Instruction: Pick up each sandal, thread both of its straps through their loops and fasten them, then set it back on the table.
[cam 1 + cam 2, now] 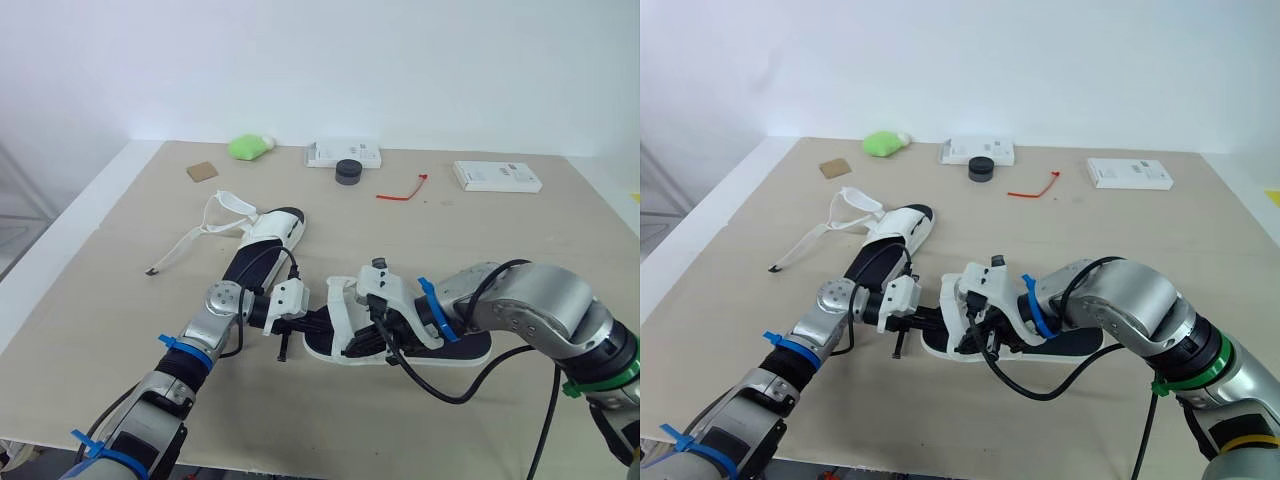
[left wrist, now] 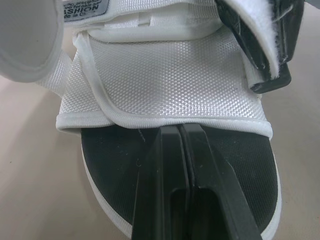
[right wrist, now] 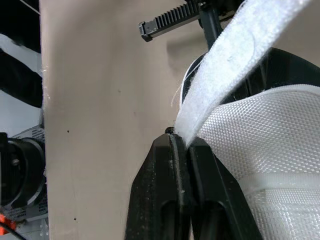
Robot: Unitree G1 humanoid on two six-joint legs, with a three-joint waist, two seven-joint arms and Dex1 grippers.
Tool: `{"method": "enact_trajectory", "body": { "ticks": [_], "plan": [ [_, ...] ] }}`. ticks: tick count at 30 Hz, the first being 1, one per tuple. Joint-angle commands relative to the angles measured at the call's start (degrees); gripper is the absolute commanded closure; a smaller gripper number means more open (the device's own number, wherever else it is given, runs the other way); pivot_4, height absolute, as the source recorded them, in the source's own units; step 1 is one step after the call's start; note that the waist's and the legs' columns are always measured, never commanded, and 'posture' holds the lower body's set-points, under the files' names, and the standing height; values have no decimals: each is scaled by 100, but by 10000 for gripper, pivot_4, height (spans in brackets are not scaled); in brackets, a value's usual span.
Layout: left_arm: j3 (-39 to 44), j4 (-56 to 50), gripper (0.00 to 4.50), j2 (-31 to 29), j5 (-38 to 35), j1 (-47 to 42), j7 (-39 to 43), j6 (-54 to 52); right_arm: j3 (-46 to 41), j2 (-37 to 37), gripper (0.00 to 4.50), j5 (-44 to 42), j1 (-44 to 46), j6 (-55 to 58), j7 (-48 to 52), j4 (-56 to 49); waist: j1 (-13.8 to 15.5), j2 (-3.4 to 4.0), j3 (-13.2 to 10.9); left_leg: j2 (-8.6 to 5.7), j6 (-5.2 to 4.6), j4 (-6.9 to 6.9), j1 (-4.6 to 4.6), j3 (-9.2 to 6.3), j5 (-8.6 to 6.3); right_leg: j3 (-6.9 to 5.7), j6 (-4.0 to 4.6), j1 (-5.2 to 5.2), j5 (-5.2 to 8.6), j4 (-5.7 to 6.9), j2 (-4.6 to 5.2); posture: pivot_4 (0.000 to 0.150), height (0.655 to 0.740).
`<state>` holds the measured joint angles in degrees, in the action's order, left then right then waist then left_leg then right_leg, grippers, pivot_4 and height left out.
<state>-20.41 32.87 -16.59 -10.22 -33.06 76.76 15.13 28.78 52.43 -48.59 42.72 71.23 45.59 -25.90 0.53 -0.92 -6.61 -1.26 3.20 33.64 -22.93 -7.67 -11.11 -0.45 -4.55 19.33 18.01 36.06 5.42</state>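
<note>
— White mesh over a black sole: where does the near sandal [image 1: 340, 325] lie?
— Sole down on the pale wooden table [image 1: 520, 240], front and centre between the two arms, its toe end toward the left gripper [image 2: 179, 129].
— And that gripper's fingers?
— Pressed together, with nothing seen between them. Their tips meet the hem of the sandal's mesh band [image 2: 170, 80], above the black insole [image 2: 110, 165].
— The right gripper [image 3: 181, 137]?
— Its fingers are clamped on a white fuzzy strap [image 3: 235, 60] (the strap stretches up and away from the tips), right beside the mesh upper.
— The second one?
— The far sandal [image 1: 265, 240] rests farther back on the robot's left, just behind the left arm, its straps [image 1: 190, 240] undone and trailing across the table.
— Anything else on the table?
— Toward the back edge sit a green lump [image 1: 248, 146], a brown card square [image 1: 202, 171], a black round tin [image 1: 347, 171] in front of a white box [image 1: 343, 152], a red tie [image 1: 402, 192] and a second white box [image 1: 496, 176], all well apart from the sandals.
</note>
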Motion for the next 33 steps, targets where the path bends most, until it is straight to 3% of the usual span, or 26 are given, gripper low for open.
{"method": "enact_trajectory", "body": {
  "ticks": [1, 5, 16, 25, 26, 27, 28, 30, 33],
  "plan": [
    [-676, 872, 45000, -193, 923, 496, 11, -436, 26, 61, 25331, 25, -103, 443, 300, 137, 1, 1, 1, -1, -3, 0, 0, -1, 2, 0, -1, -1, 0, 0, 0, 1500, 7400],
    [-670, 892, 45000, -184, 924, 476, 20, -430, -244, -157, 6793, 4, 77, 698, 427, 546, 2, 0, -1, -3, -7, 0, 0, 0, 4, 0, -18, -3, -10, 0, 0, 1500, 7400],
    [-682, 911, 45000, -173, 938, 467, 22, -415, -1421, -1392, 6793, -241, 752, 1960, 210, 1903, 6, 26, -7, -10, -16, 0, -5, -10, 10, 0, -14, 2, -18, 2, -2, 1500, 7400],
    [-677, 917, 45000, -180, 947, 475, 6, -416, -1587, -1539, 6793, -350, 838, 2127, 111, 2041, 6, 33, -4, -12, -17, 0, -7, -11, 10, -2, -16, 2, -18, 2, -3, 1500, 7400],
    [-677, 922, 45000, -181, 948, 475, 5, -411, -1606, -1553, 11767, -352, 846, 2127, 101, 2052, 6, 33, -4, -12, -17, 0, -7, -11, 10, -3, -16, 2, -18, 2, -3, 1500, 7400],
    [-678, 925, 45000, -181, 950, 474, 6, -409, -1630, -1567, 13129, -354, 855, 2127, 85, 2071, 6, 33, -4, -12, -17, 0, -7, -11, 10, -3, -16, 2, -18, 2, -3, 1500, 7400],
    [-679, 930, 45000, -181, 952, 472, 6, -405, -1654, -1582, 20167, -355, 867, 2127, 73, 2093, 5, 33, -4, -12, -17, 0, -7, -10, 11, -3, -17, 2, -19, 2, -3, 1500, 7400],
    [-682, 923, 45000, -183, 952, 476, 9, -405, -1708, -1619, 28058, -361, 896, 2127, 48, 2123, 5, 33, -4, -12, -18, 0, -7, -10, 11, -3, -18, 2, -19, 2, -3, 1500, 7400],
    [-694, 896, 45000, -192, 954, 497, 17, -403, -1751, -1673, 43285, -338, 954, 2127, -16, 2194, 5, 33, -4, -12, -19, 0, -7, -11, 12, -3, -19, 1, -20, 3, -3, 1500, 7400]
  ]
}}
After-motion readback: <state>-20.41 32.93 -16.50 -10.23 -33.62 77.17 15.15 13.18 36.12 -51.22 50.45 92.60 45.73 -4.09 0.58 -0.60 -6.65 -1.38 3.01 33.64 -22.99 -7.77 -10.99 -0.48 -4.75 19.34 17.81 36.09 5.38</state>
